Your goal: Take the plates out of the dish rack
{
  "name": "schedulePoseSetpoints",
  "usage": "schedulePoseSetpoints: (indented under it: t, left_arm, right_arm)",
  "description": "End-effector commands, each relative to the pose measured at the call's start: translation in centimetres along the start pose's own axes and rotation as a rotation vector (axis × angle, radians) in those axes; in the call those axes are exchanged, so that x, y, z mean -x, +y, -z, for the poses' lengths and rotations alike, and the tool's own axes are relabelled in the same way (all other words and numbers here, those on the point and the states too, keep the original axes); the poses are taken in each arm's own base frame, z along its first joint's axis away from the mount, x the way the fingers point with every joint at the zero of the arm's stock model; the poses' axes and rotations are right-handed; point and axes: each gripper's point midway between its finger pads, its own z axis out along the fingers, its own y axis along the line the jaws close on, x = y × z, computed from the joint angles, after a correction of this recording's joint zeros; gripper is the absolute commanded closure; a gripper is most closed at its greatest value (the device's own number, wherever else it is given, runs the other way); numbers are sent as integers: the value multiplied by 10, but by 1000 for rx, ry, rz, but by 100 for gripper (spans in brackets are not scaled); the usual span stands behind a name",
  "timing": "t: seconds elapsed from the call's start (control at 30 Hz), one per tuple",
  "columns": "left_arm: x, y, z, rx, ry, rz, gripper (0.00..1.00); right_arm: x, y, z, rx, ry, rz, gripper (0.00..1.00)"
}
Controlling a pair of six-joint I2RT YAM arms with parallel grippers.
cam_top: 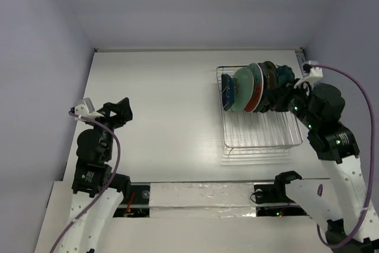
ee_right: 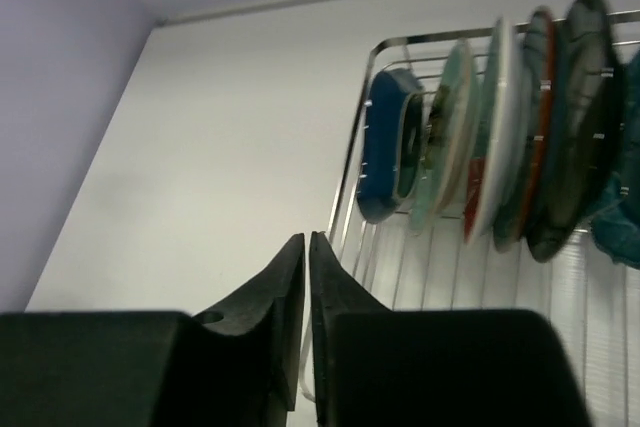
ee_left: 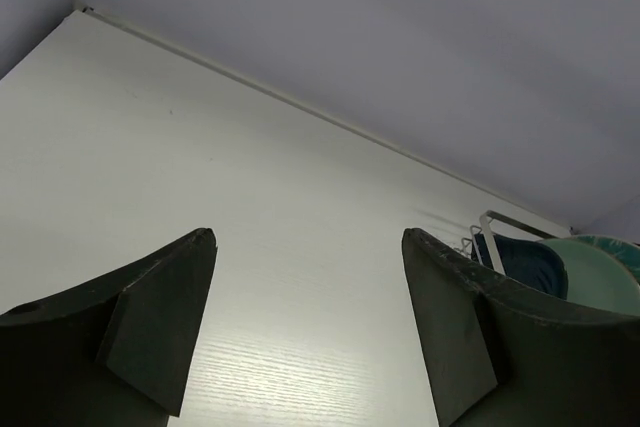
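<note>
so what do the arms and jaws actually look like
Both the left arm and right arm have black joints up top and white links lower down. A purple cable runs along each from a white plug at the wrist. Small green lights glow on the right arm. The jaws are dark, matte, wedge-shaped fingers.

Nothing readable for you in any of the three views: no text, label, brand, number or sign. The plates show only glaze colour and speckle, and the dish rack is bare wire. The right arm shows small green lights on its housings, but any lettering is too small to make out.
</note>
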Motion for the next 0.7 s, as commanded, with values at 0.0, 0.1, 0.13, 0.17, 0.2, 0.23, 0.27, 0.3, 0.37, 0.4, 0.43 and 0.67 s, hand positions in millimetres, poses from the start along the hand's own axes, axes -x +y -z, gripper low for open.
schedulePoseSetpoints:
  t: [0.0,0.1,0.13,0.17,0.2,0.23,0.27,0.3,0.37,0.4,0.43,0.67]
  left_arm:
    - [9,-7,1,-32,-41,9,28]
    - [9,-7,1,-32,-41,9,43]
    - [9,-7,1,-32,-41,9,47]
    - [9,-6,1,-31,-40,7,53]
    - [9,-7,2,-32,-41,8,65]
    - [9,-6,2,-32,-41,8,71]
    - [9,-6,2,-32,-41,11,85]
    - [9,-6,2,-31,-38,10,85]
    - [7,-5,2,-27,-30,11,100]
    - [7,-5,2,-26,-29,11,100]
    - [6,-5,2,-25,-26,10,100]
    - [3,-4,0,-18,-13,7,75]
  right_arm:
    - [22,26,-7,26,-54,23,93]
    - [16,34,-29,-8,-15,36,95]
    - [10,32,-41,-30,13,45,96]
    - [12,28,-44,-60,9,50,96]
    - [13,29,-46,-66,6,58,97]
    - [14,27,-49,-81,2,62,97]
    - [11,22,-56,-113,13,68,97]
    - [11,19,-59,-129,18,76,97]
    - [11,12,-67,-175,30,100,97]
    - [-1,9,-79,-204,80,121,95]
    - [-1,6,-84,-225,88,135,91]
    - [-41,-21,-140,-361,230,237,38]
